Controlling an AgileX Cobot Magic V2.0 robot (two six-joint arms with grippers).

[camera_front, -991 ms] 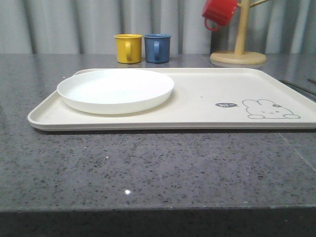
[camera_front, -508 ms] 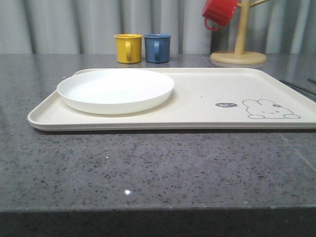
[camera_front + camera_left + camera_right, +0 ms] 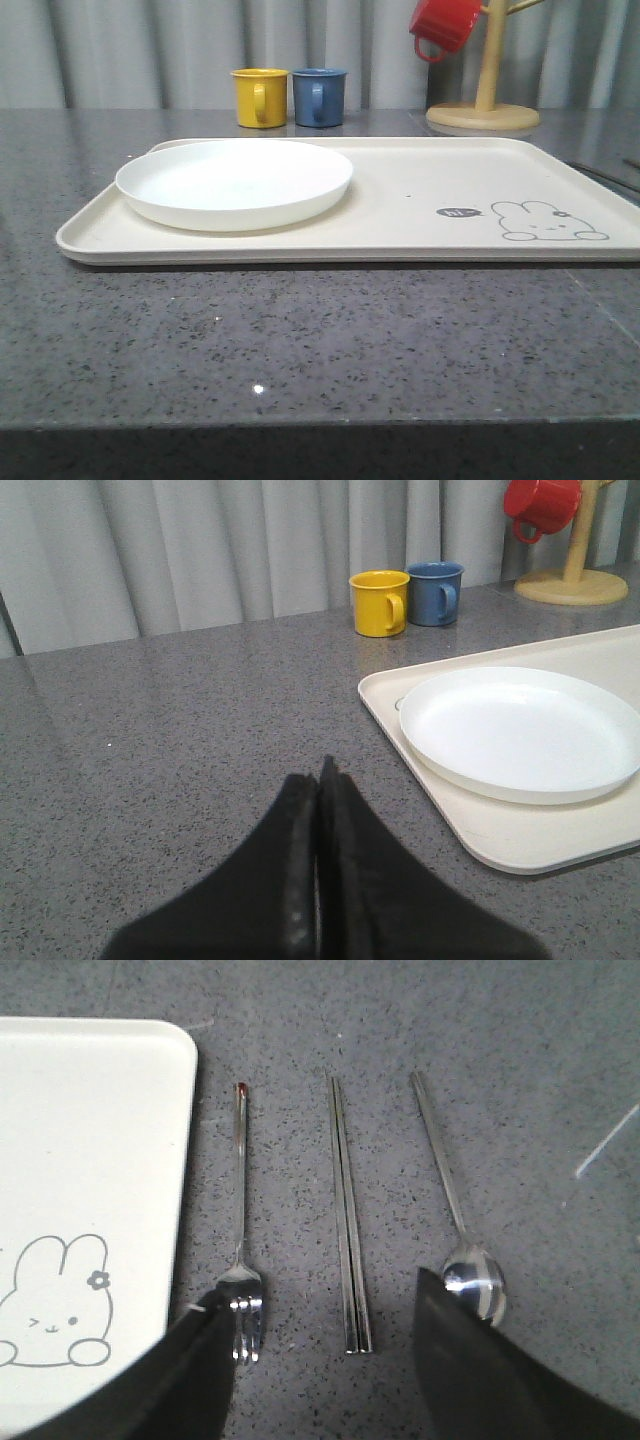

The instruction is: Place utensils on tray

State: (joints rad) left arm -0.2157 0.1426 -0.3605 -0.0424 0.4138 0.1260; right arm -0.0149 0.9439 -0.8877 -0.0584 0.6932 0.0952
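Note:
The cream tray (image 3: pixel 400 215) with a drawn bunny (image 3: pixel 545 222) lies across the grey counter, a shallow white plate (image 3: pixel 233 183) on its left half. Its corner (image 3: pixel 80 1160) also shows in the right wrist view. Beside that corner, on the counter, lie a metal fork (image 3: pixel 241 1230), a pair of chopsticks (image 3: pixel 348 1220) and a spoon (image 3: pixel 455 1200), side by side. My right gripper (image 3: pixel 320 1305) hangs open over them, nothing held. My left gripper (image 3: pixel 319 775) is shut and empty over bare counter, left of the tray (image 3: pixel 510 835) and plate (image 3: pixel 520 730).
A yellow mug (image 3: pixel 260 97) and a blue mug (image 3: pixel 319 96) stand behind the tray. A wooden mug tree (image 3: pixel 484 100) at the back right carries a red mug (image 3: pixel 444 24). Grey curtain closes the back. Bare counter lies in front of the tray.

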